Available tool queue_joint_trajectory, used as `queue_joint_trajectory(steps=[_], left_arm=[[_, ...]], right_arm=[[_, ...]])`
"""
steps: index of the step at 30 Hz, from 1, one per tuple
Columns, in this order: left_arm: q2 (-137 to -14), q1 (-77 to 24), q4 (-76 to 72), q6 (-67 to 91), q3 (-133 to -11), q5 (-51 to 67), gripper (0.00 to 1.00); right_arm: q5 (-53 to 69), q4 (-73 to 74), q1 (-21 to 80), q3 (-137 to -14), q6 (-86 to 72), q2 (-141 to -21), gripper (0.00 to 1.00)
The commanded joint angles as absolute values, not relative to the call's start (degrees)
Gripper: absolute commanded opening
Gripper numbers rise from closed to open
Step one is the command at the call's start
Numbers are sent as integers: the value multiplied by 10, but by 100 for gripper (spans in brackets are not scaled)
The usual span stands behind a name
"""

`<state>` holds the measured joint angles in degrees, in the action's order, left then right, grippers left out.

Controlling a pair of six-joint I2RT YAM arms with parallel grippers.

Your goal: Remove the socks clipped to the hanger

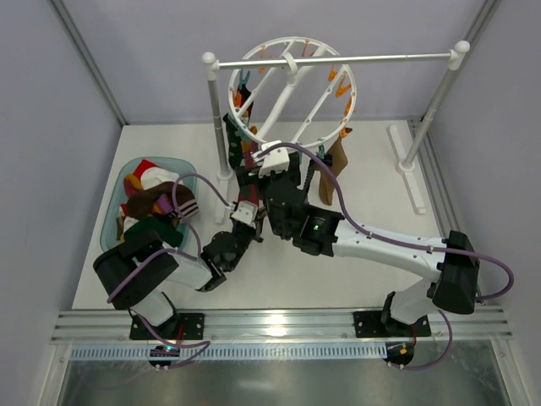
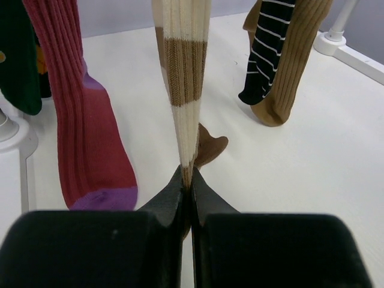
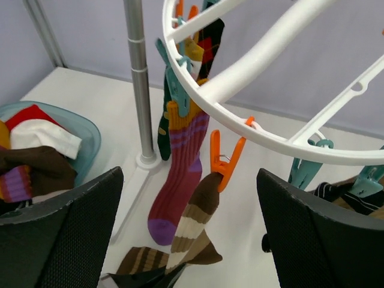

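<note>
A: L gripper [image 2: 187, 183]?
B: Fingers pinch low end of brown-cream sock [image 2: 183, 90]. It hangs from orange clip [image 3: 225, 159] on hanger [image 3: 258, 66].
A: R gripper [image 3: 189, 180]?
B: Fingers spread wide, either side of that clip, not touching.

Left gripper [image 2: 188, 179] jaws clamped together on brown-cream striped sock [image 2: 183, 90]; right gripper [image 3: 189, 174] fingers spread wide, both arms mid-worktop.
</note>
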<state>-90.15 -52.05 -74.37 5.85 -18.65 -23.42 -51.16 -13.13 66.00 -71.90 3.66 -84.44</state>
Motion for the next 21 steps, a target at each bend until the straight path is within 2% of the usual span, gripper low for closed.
queue_joint_trajectory(steps=[1,7,14,21], left_arm=[[-914,-527,-885,49,-201,-258,0],[-923,-536,-885,46,-210,-261,0],[-931,-550,-885,31,-219,-272,0],[-933,-559,-886,26,-220,-274,0]], right_arm=[[-535,-59,647,-730,1,-846,91],[-537,-66,639,-684,-39,-832,91],[-510,-67,602,-698,-52,-857,91],[-527,-89,599,-740,-25,-905,87]])
